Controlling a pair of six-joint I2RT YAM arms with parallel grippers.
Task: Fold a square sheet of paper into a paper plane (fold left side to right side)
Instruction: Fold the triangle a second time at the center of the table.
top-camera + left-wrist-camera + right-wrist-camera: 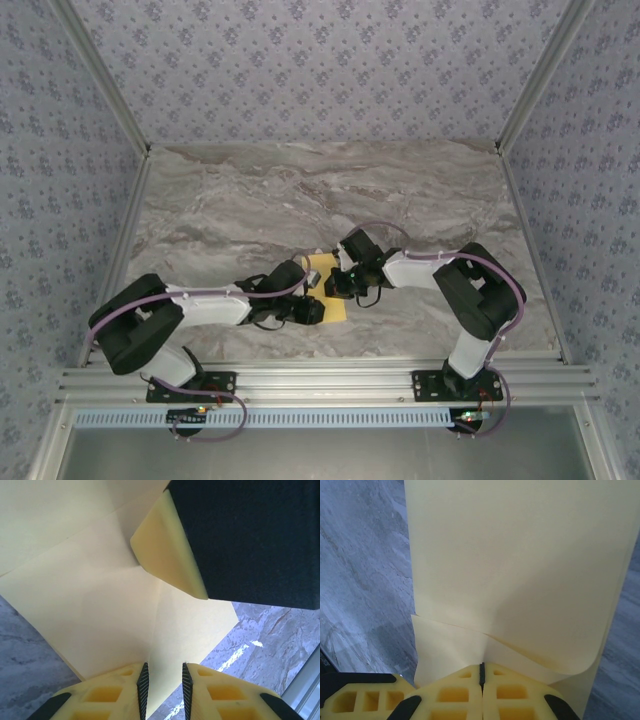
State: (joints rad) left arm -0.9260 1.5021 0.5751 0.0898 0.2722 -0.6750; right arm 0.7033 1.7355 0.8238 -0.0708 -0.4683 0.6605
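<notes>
paper sheet (520, 570): thin matte yellow, curled fold | right gripper (481, 666) pinching edge

Both arms bent inward, wrists nearly meeting. Left gripper (163, 680): jaws slightly parted. Right gripper (481, 672): jaws pressed together, pinching the square sheet of paper (520, 555).

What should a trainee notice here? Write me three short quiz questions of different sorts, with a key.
1. True or false: the right claw is shut on the edge of the square sheet of paper.
2. Choose one: the table surface looks like A) grey marble, B) wood planks, C) green felt.
3. Fill in: in the left wrist view, the left claw has its fingers ___ (apart or touching).

Key: 1 true; 2 A; 3 apart.
</notes>
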